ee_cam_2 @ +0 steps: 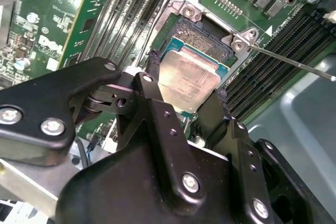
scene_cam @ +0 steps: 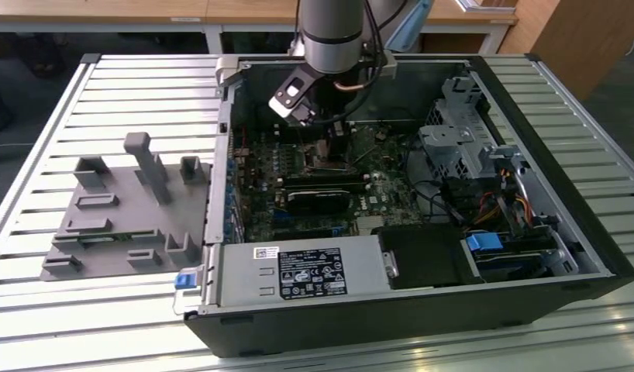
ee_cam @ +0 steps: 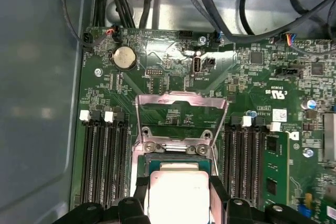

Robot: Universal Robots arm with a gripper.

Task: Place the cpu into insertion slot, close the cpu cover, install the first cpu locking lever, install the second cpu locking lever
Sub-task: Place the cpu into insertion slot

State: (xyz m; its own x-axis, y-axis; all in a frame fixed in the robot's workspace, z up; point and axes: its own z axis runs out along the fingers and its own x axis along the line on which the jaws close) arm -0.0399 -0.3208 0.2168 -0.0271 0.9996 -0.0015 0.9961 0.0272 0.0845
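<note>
My gripper (ee_cam_2: pixel 187 77) is shut on the cpu (ee_cam_2: pixel 184 74), a pale silvery square chip pinched between the two black fingers (ee_cam_2: pixel 152 66). It hangs low over the insertion slot (ee_cam_2: pixel 206 31), whose dark centre shows just beyond the chip's edge; whether the chip is seated I cannot tell. In the first wrist view the cpu (ee_cam: pixel 178 195) sits in my gripper (ee_cam: pixel 179 184), with the cpu cover (ee_cam: pixel 181 98) swung open and standing up behind the insertion slot (ee_cam: pixel 178 157). A thin metal locking lever (ee_cam_2: pixel 294 64) sticks out beside the slot. In the exterior view my gripper (scene_cam: pixel 328 136) reaches down into the open computer case.
Long black memory slots (ee_cam: pixel 105 161) flank the socket on both sides. A large black card (scene_cam: pixel 317 198) lies across the board near the socket, with a power supply (scene_cam: pixel 296 271), a drive cage (scene_cam: pixel 462 143) and cables around it. A grey fixture (scene_cam: pixel 121 209) stands on the slatted table.
</note>
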